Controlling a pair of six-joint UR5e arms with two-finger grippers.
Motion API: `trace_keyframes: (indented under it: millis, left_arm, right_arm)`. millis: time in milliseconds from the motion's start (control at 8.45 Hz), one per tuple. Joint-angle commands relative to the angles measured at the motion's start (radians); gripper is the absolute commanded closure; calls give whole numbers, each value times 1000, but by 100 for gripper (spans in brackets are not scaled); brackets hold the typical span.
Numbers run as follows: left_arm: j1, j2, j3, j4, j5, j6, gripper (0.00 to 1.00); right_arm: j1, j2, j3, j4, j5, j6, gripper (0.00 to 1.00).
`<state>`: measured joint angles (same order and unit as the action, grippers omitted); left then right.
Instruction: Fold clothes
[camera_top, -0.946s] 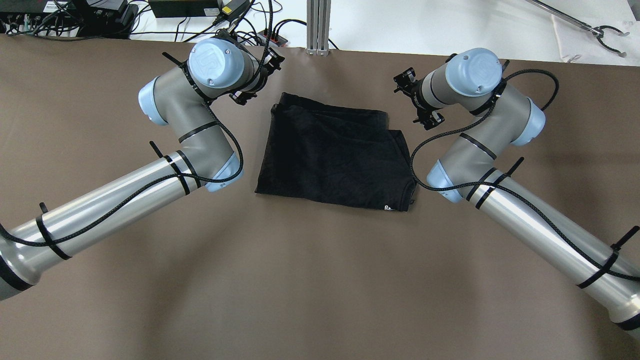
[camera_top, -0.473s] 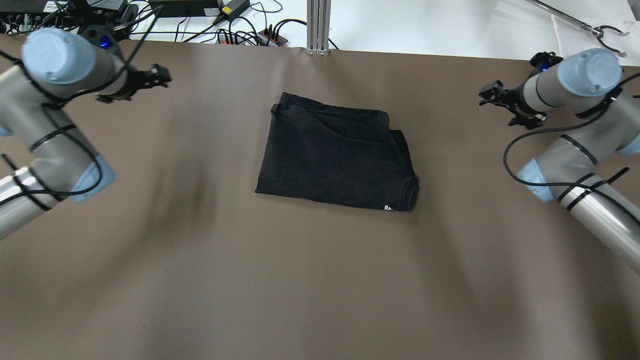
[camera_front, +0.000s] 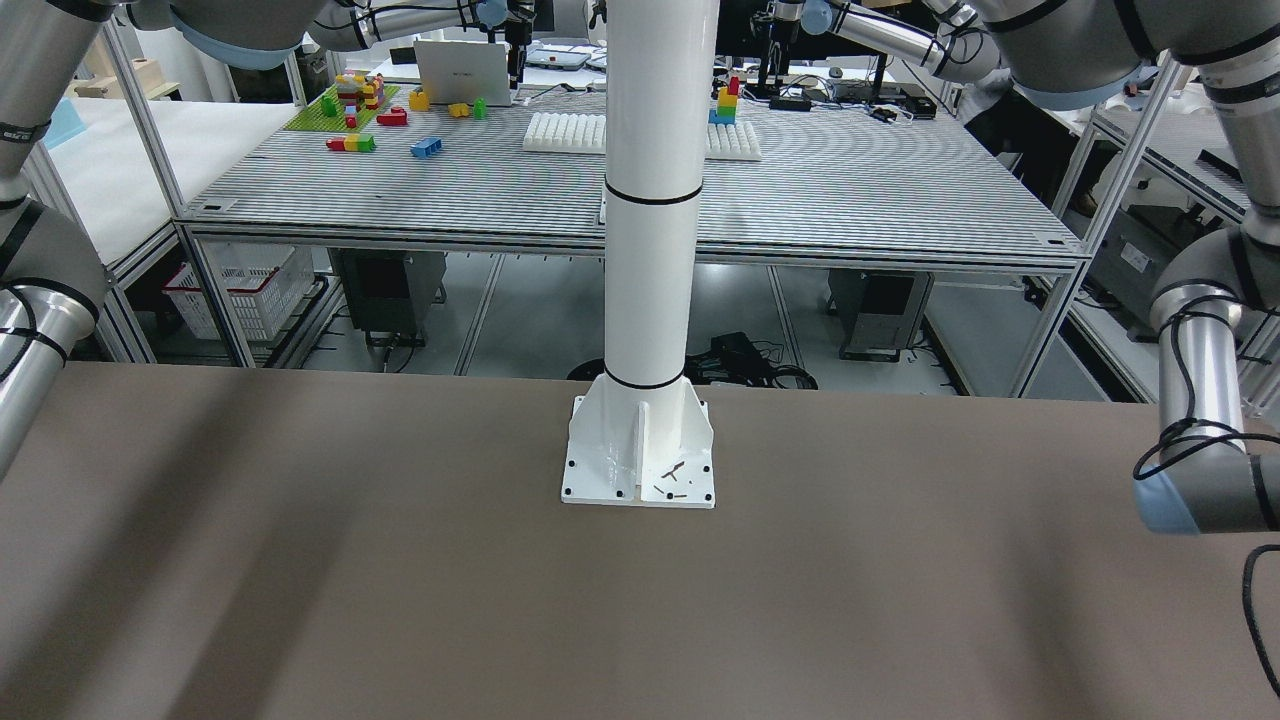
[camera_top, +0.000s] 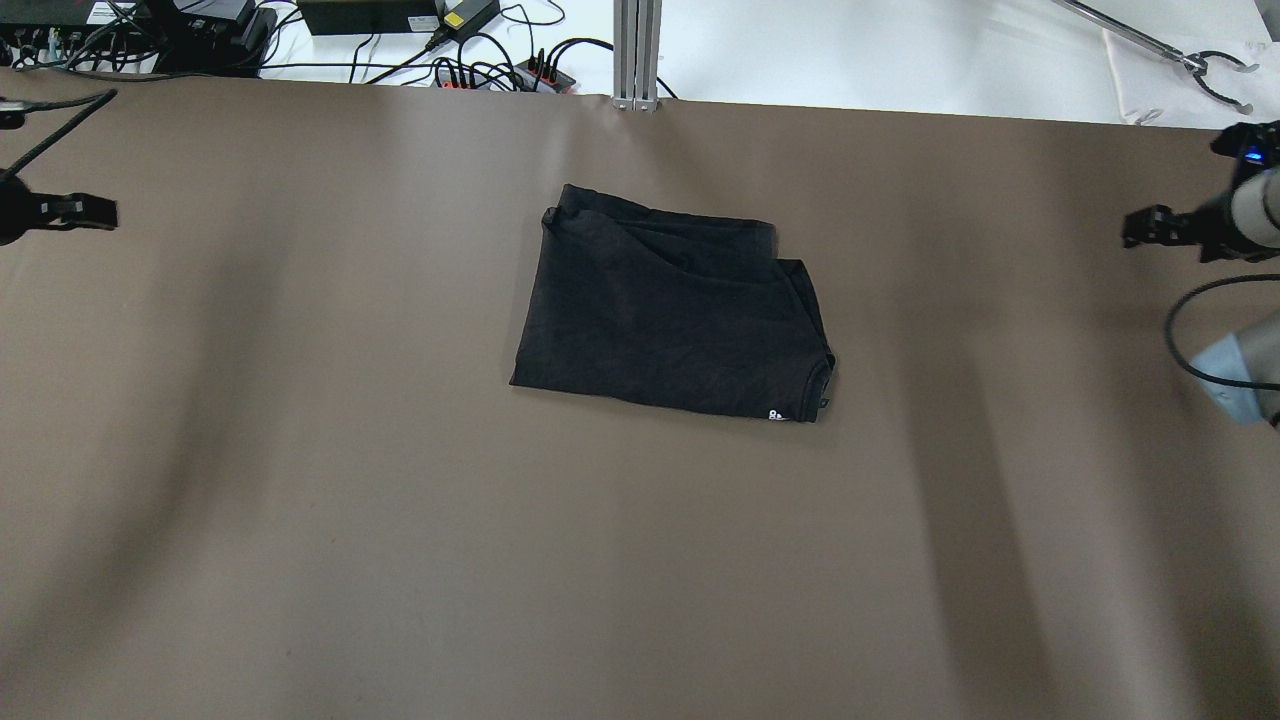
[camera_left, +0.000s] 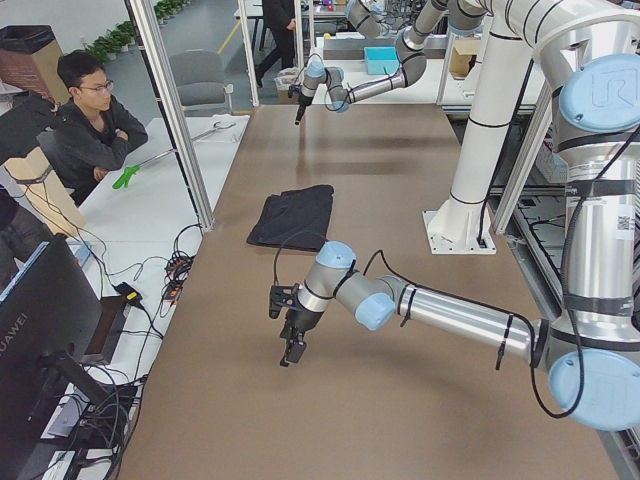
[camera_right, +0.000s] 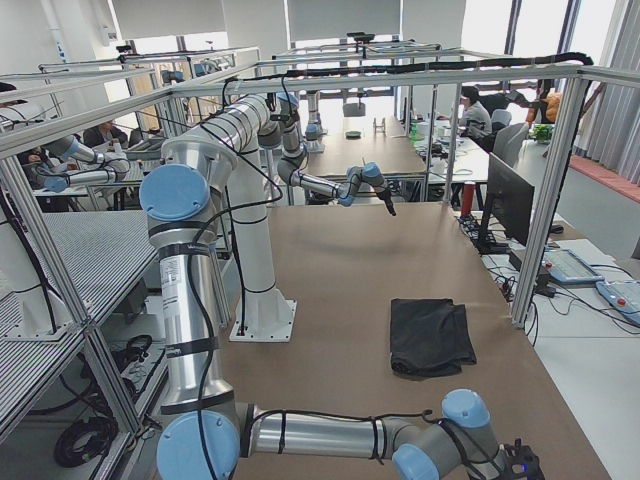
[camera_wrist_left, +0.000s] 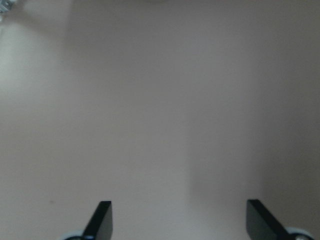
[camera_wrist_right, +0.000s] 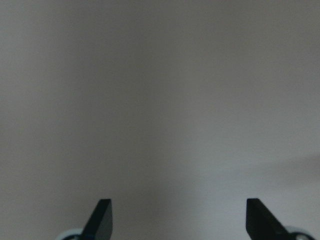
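A white basket under the far bench in the front-facing view, contents too unclear to tell.

Black clothes folded into a rough rectangle, flat on the brown tabletop near its middle, a small white label at one corner, well apart from both hands.

Left hand at the overhead view's left edge, right hand at its right edge. Both released: in each wrist view, fingers spread wide with only bare tabletop between them.

Clothes visible in the overhead and both side views. Front-facing view: white pole on its base plate, garment outside the frame. Left-side view: a seated person at a white desk alongside the tabletop.
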<state>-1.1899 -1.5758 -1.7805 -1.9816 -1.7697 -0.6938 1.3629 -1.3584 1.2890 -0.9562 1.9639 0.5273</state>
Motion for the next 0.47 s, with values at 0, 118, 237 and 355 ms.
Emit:
trace_keyframes:
  millis: [0, 118, 237, 355]
  left_arm:
    - [-126, 130, 33, -93, 4, 341, 6]
    - [-192, 144, 89, -170, 3, 458, 6]
    - [-224, 155, 137, -250, 0, 511, 6]
    - [-224, 158, 144, -267, 4, 508, 6]
  right_arm:
    - [120, -80, 7, 4, -2, -318, 6]
    - [151, -96, 13, 4, -8, -393, 6]
    - [180, -102, 36, -1, -13, -474, 6]
    - [183, -126, 64, -3, -16, -481, 6]
